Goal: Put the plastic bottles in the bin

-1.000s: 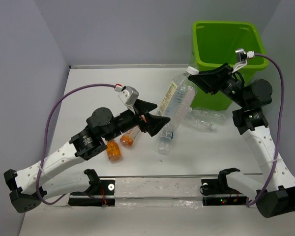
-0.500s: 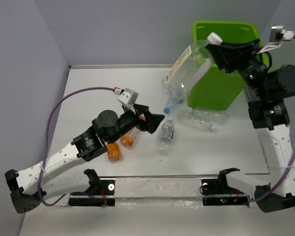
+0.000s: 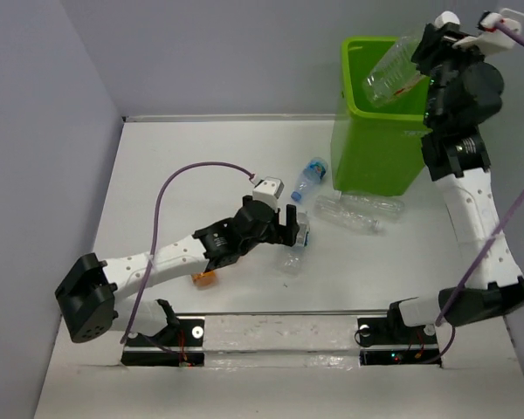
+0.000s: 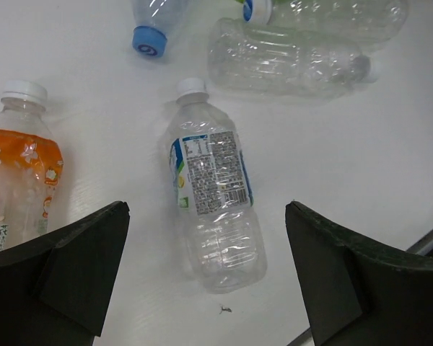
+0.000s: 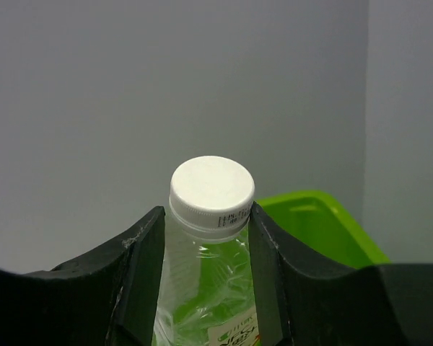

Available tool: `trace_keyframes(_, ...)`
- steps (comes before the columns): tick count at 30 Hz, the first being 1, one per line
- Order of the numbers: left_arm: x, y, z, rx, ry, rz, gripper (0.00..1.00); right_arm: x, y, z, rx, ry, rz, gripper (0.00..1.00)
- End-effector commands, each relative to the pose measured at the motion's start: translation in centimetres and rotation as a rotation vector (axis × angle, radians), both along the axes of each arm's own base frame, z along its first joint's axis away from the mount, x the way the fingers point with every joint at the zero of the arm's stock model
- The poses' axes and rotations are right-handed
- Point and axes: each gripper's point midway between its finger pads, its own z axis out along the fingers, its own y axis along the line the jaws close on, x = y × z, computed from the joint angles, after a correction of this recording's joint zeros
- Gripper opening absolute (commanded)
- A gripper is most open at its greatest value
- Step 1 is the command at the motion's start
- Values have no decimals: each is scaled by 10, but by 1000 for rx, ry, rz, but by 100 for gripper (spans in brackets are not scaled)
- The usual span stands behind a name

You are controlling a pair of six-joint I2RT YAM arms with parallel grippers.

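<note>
Your right arm (image 3: 472, 201) has swung the big bottle (image 3: 391, 77) up from beside the bin (image 3: 375, 148) to hang tilted over its mouth, right gripper (image 5: 206, 210) closed on the neck under the white cap (image 5: 211, 189); from above the grip itself is hard to make out. Your left gripper (image 4: 206, 207) has reached out low over the table (image 3: 157, 175), jaws fully spread and empty, a labelled bottle (image 4: 216, 209) lying between them with bare table to its right. An orange bottle (image 4: 18, 180), mostly hidden under the left arm (image 3: 166, 260) from above, shows in the wrist view, cut off at the left edge.
</note>
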Motion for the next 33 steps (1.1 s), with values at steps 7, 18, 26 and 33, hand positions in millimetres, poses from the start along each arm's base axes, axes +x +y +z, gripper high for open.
trace_keyframes(7,16,-36,-48,99,86,-19,99,20,-7,-47,-100,164,-77,87)
trace_keyframes(18,1,-47,-103,169,220,-80,99,-48,51,-119,94,263,357,93)
trace_keyframes(26,-12,-39,-128,202,270,-75,66,-99,104,-229,157,483,687,94)
trace_keyframes(33,-25,-37,-71,31,163,-111,46,-160,144,-315,264,667,991,93)
